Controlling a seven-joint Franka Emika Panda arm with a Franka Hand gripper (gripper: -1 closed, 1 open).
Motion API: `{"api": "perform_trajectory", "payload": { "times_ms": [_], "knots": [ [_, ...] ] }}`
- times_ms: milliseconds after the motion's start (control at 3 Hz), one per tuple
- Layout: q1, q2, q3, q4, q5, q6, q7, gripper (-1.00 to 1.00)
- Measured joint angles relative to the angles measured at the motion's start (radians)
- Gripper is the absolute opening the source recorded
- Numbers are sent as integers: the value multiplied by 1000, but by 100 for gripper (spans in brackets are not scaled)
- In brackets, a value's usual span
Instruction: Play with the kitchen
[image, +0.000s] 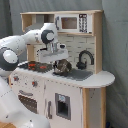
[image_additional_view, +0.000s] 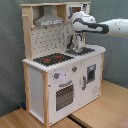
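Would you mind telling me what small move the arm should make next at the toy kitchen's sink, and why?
Probably a short, slow lift. The claw hangs low over the sink area of the white and light-wood toy kitchen, between the black stovetop with red burners and the black curved faucet. With the faucet so near, sideways travel looks riskier.

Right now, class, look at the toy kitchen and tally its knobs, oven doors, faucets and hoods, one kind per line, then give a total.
Knobs: 2
Oven door: 1
Faucet: 1
Hood: 1
Total: 5
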Motion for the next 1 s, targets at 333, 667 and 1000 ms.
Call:
{"api": "perform_trajectory", "payload": {
  "times_ms": [333,667,1000],
  "knots": [
    [58,-1,-64,-3,-2,-60,2,-100],
    [141,-7,-65,45,-2,-69,30,-100],
    [136,-11,-15,142,0,-59,50,-100]
  ]
}}
